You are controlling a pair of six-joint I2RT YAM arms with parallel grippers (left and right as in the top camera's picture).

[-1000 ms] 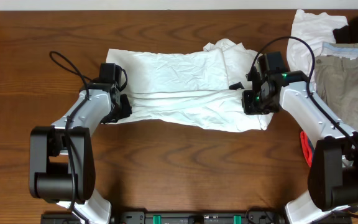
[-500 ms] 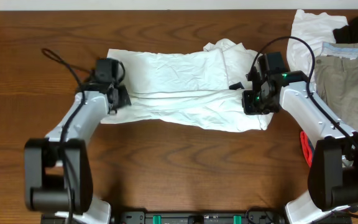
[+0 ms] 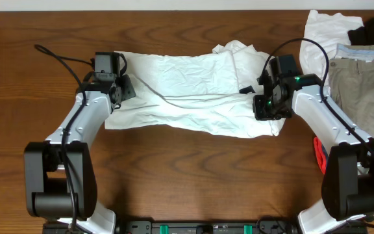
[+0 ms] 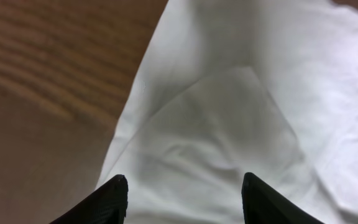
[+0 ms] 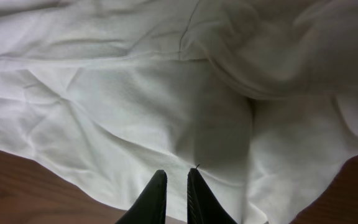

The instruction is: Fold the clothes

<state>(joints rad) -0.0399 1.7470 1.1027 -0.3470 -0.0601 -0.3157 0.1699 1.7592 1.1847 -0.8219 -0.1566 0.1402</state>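
The left gripper point(image 4: 185, 186) is released, its 2 fingers spread wide with nothing between them, just above the left end of the white garment point(image 3: 187, 91). The right gripper point(image 5: 177, 180) is clenched almost closed against the garment's right end; whether a fold is caught, I cannot tell. The garment lies wrinkled across the table point(image 3: 187, 169), nearer its far edge. Khaki trousers point(image 3: 362, 84) fill the far right corner.
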